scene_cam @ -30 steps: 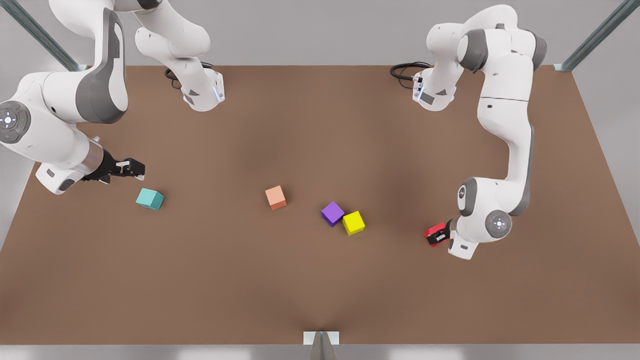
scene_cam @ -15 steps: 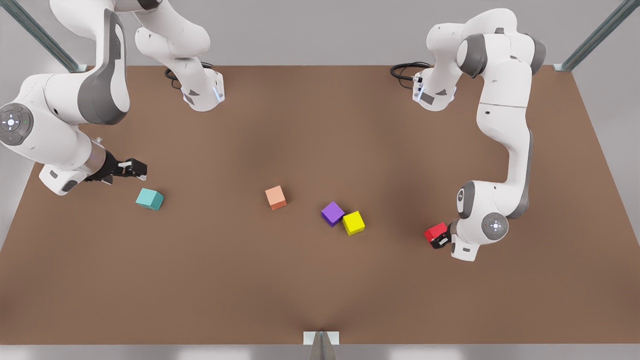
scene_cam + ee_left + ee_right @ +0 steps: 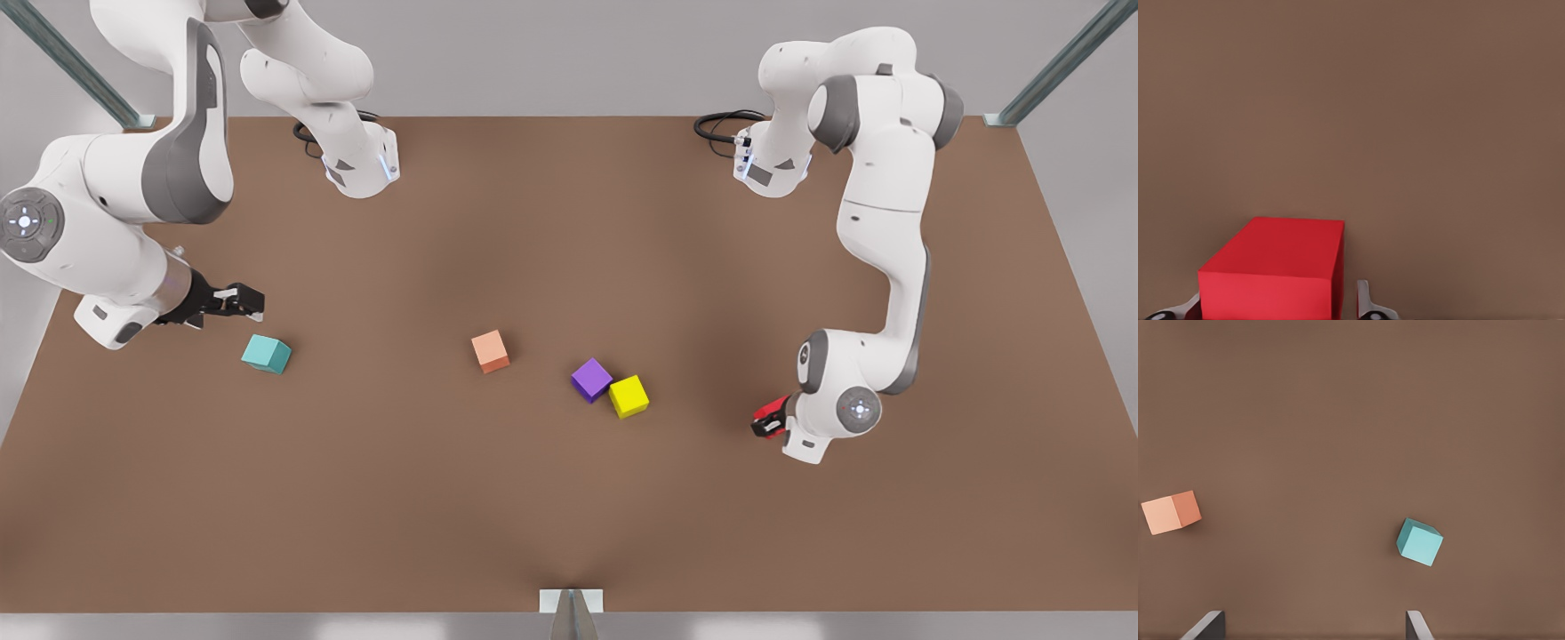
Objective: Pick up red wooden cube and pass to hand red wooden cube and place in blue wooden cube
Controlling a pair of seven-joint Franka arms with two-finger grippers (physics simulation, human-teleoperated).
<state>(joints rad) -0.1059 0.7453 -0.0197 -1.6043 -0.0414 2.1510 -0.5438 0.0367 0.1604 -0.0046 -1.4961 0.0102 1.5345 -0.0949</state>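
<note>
The red wooden cube (image 3: 772,409) rests on the brown table at the front view's right. My left gripper (image 3: 766,425) is lowered over it and open. In the left wrist view the red wooden cube (image 3: 1281,267) sits between the fingertips (image 3: 1368,308), with a thin gap on one side. The blue wooden cube (image 3: 266,354), teal in colour, lies at the front view's left. My right gripper (image 3: 247,302), the hand, hovers open just behind it. The right wrist view has the blue wooden cube (image 3: 1419,542) ahead of the right gripper (image 3: 1311,628).
A salmon cube (image 3: 490,350) lies mid-table, also seen as the salmon cube (image 3: 1171,512) from the right wrist. A purple cube (image 3: 591,380) and a yellow cube (image 3: 629,396) touch each other between the salmon and red cubes. The arm bases (image 3: 360,164) stand at the far edge.
The left arm has sunk lower and shifted slightly toward the front view's left, hiding more of the red cube. The right gripper crept a little toward mid-table. No cube has moved.
</note>
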